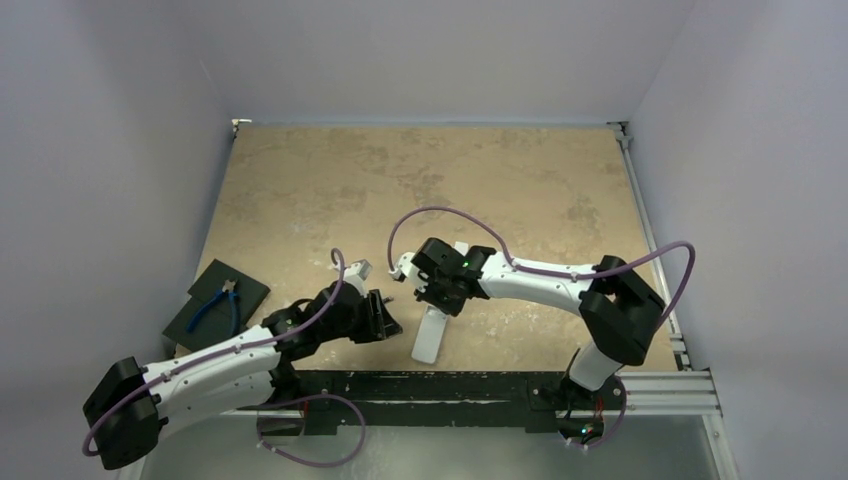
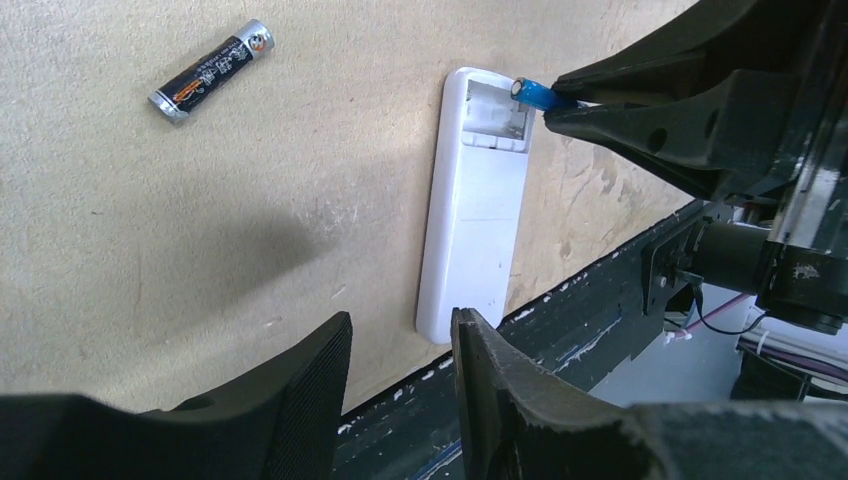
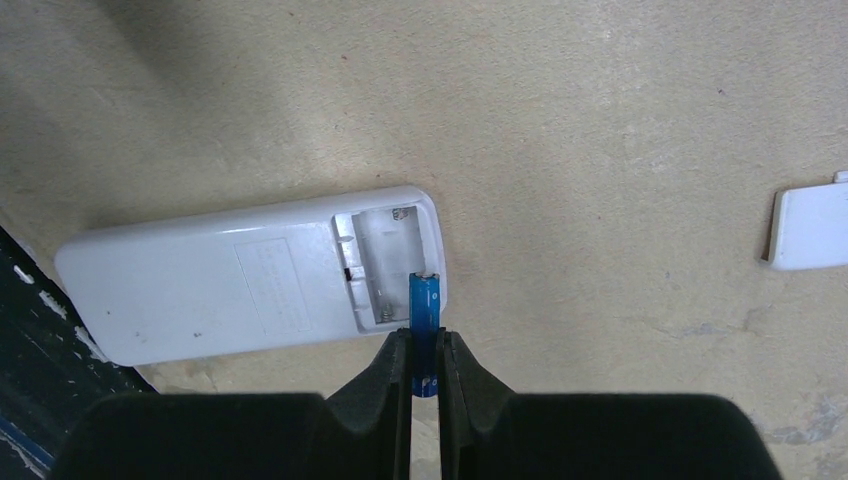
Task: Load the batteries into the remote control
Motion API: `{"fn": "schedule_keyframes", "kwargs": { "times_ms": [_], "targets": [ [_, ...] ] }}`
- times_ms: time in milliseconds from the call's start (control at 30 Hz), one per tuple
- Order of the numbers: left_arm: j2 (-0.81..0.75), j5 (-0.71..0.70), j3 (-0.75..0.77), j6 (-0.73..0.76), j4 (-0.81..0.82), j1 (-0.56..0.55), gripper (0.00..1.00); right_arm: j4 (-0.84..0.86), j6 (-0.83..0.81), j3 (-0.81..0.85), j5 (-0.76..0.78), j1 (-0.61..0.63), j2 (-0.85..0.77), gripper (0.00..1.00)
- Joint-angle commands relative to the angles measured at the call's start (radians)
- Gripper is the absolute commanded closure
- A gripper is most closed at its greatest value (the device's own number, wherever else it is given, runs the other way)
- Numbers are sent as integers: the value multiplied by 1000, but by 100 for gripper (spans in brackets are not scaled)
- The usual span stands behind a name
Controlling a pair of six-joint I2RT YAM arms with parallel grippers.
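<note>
Remote point(image 3: 240, 280) lying back-up on the tabletop point(image 1: 400, 170) at its near edge, between the two arms, with its battery compartment uncovered at the end farther from the edge. Right pincer point(image 3: 424, 360) closed narrow on the blue battery point(image 3: 423, 320), gripping its rear half. The battery's free end reaches over the compartment's side wall into one corner of the bay, and whether it touches the bay floor cannot be told. Left pincer point(image 2: 400, 350) stands moderately wide and holds nothing, hovering just beside the remote's closed end, with its ribbed fingers point(image 2: 310, 390) apart from the casing. Black battery point(image 2: 212, 72) lies loose on the tabletop, well apart from the remote on the left pincer's side. A small white cover point(image 3: 808, 228) rests flat on the tabletop beyond the remote. Blue-handled pliers point(image 1: 205, 312) lie on a dark pad point(image 1: 250, 285) at the left edge.
</note>
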Motion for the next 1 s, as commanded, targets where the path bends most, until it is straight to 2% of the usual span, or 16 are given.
{"fn": "schedule_keyframes", "kwargs": {
  "times_ms": [0,967],
  "targets": [
    [-24,-16,38,5,-9,7,58,12,-23,29,-18,-5,1,90],
    [-7,-10,31,7,5,8,57,35,-40,50,-58,-4,50,83]
  ]
}}
